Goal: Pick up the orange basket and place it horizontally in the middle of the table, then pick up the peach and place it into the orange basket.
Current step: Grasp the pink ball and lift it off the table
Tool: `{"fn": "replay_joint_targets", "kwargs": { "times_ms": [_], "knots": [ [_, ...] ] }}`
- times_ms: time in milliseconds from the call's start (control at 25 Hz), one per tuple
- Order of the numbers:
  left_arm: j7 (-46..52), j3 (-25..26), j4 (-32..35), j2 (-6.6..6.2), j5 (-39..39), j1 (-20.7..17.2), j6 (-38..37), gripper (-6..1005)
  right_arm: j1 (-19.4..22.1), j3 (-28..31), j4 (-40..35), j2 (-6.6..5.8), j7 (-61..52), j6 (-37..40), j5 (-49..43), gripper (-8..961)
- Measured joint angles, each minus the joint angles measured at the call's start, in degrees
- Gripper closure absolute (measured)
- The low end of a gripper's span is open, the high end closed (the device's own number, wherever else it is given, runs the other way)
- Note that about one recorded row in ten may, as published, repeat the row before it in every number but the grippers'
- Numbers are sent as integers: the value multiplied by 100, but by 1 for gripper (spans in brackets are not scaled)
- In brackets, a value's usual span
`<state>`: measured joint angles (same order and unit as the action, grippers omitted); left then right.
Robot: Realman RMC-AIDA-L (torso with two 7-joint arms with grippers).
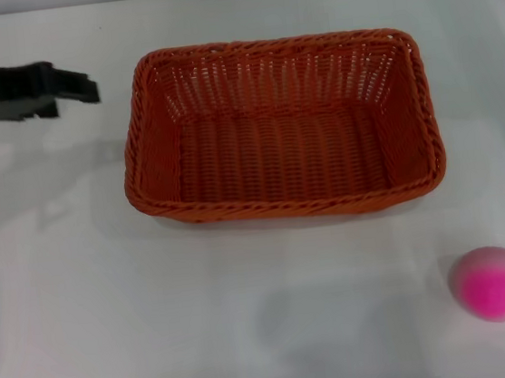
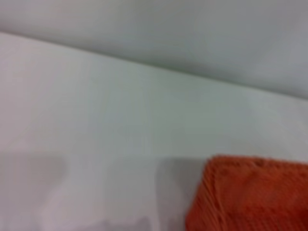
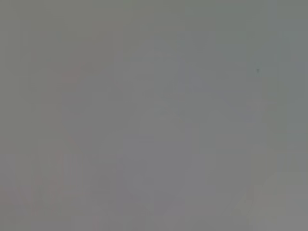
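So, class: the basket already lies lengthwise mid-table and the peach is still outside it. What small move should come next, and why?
Probably bring the right gripper, not in view, down over the peach. It sits on the table apart from the orange basket, toward the robot's right, and the basket is empty. The left gripper is off beside the basket's left end.

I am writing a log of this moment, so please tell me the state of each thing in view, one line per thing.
Orange woven wicker basket: upright, empty, long side across the white table.
Small round pink peach: on the table, outside the basket, near its right front corner, untouched.
Left gripper: in the air left of the basket, holding nothing.
Right gripper: not in view.
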<state>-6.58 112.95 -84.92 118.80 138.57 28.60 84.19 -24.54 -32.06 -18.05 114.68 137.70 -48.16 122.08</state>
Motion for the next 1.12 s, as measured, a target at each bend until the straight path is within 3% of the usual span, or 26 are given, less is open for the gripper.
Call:
{"fn": "replay_joint_targets", "kwargs": {
  "times_ms": [400, 640, 880, 1120],
  "knots": [
    [-470, 355, -41, 16, -18, -448, -950, 395, 410, -860, -657, 2, -781, -38, 0, 143],
    [-1026, 430, 129, 30, -110, -825, -1940, 395, 599, -1138, -875, 1, -974, -162, -1, 144],
    [-1981, 440, 681, 38, -965, -1003, -2692, 397, 795, -1536, -1093, -4, -1078, -342, -59, 145],
    [-2724, 385, 921, 40, -1335, -1151, -3289, 398, 987, -1605, -1295, -28, -1429, -726, -430, 146]
  ]
}}
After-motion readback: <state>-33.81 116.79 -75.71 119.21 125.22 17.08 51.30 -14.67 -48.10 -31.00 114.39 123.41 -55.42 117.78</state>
